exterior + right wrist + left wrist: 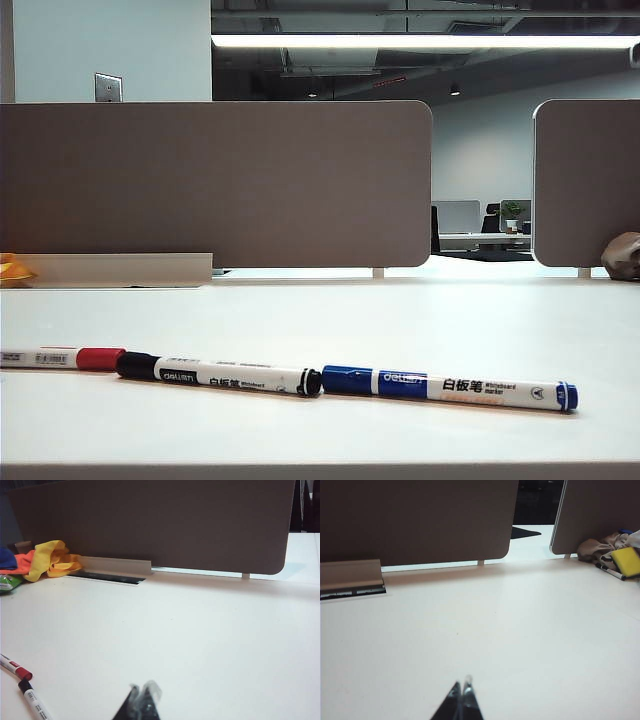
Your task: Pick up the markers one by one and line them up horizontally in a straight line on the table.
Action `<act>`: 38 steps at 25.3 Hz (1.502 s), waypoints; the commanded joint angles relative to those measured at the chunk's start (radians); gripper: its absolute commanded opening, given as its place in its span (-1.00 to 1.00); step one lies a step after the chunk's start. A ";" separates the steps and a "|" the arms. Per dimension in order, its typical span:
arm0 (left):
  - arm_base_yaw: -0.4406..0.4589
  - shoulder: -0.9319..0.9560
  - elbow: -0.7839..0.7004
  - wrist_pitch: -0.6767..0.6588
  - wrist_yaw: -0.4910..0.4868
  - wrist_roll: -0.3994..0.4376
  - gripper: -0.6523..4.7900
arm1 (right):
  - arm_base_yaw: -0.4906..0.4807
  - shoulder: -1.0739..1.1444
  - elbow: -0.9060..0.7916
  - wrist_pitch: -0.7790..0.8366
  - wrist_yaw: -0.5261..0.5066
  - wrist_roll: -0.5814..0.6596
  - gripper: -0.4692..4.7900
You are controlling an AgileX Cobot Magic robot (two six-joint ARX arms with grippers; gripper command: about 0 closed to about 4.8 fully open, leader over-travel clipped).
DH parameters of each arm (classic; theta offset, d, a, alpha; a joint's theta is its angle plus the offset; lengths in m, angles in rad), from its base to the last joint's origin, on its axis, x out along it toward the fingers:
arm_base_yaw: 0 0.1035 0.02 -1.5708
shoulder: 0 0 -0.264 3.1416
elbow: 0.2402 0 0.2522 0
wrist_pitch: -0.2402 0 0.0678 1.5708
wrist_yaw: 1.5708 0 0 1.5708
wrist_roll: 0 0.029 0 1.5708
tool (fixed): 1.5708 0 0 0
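Note:
Three markers lie end to end in a row near the front edge of the white table (pixel 400 320). The red-capped marker (pixel 60 358) is at the left, the black-capped marker (pixel 215 375) in the middle, the blue-capped marker (pixel 450 387) at the right. Neither arm shows in the exterior view. In the left wrist view my left gripper (pixel 461 685) is shut with nothing in it, over bare table. My right gripper (pixel 142 690) is shut and empty too, with the red-capped marker (pixel 12 666) and the black-capped marker (pixel 34 700) lying off to one side of it.
Upright brown-grey divider panels (pixel 215 185) stand along the back of the table. A white cable tray (pixel 115 270) lies at the base of the left panel. Coloured cloths (pixel 47 560) are piled near one panel, and a yellow sponge (pixel 626 561) with a crumpled cloth and a pen near another.

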 commanded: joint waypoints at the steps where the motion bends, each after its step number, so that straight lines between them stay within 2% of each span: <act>1: 0.001 0.000 -0.027 0.011 -0.002 -0.005 -0.78 | 0.000 0.000 -0.041 0.089 -0.022 -0.001 -0.84; 9: 0.001 0.000 -0.068 0.016 -0.002 0.038 -0.78 | 0.000 0.000 -0.132 0.177 -0.067 -0.002 -0.84; 11: 0.001 0.000 -0.068 0.016 -0.027 0.084 -0.78 | 0.000 0.000 -0.135 0.172 -0.066 -0.004 -0.84; 16: 0.001 0.000 -0.068 -0.013 -0.122 0.111 -0.78 | 0.000 0.000 -0.144 0.147 -0.065 -0.050 -0.84; 19: 0.001 0.001 -0.068 -0.040 -0.133 0.112 -0.78 | -0.001 0.000 -0.144 0.106 -0.064 -0.078 -0.84; 22: 0.001 0.001 -0.068 -0.060 -0.135 0.139 -0.78 | -0.003 0.000 -0.144 0.070 -0.036 -0.114 -0.84; 25: 0.001 0.000 -0.068 -0.046 -0.138 0.152 -0.78 | -0.006 0.000 -0.143 0.072 0.055 -0.113 -0.84; 26: 0.001 0.000 -0.068 -0.040 -0.138 0.152 -0.78 | -0.014 0.000 -0.143 0.072 0.053 -0.110 -0.84; 28: 0.001 0.000 -0.068 -0.035 -0.130 0.148 -0.78 | -0.027 0.000 -0.143 0.071 0.016 -0.087 -0.84; 29: 0.001 0.000 -0.068 -0.024 -0.088 0.132 -0.78 | -0.036 0.000 -0.143 0.072 -0.074 -0.071 -0.84; 31: 0.001 0.000 -0.068 -0.010 -0.031 0.102 -0.78 | -0.037 0.000 -0.144 0.072 -0.151 -0.063 -0.84; 32: 0.001 0.000 -0.068 -0.003 0.031 0.096 -0.78 | -0.037 0.000 -0.144 0.071 -0.204 -0.031 -0.84; 34: 0.001 0.000 -0.068 -0.003 0.068 0.095 -0.78 | -0.037 0.000 -0.144 0.067 -0.227 -0.027 -0.84; 38: 0.001 0.000 -0.068 -0.003 0.069 0.096 -0.78 | -0.035 0.000 -0.144 0.065 -0.251 -0.027 -0.84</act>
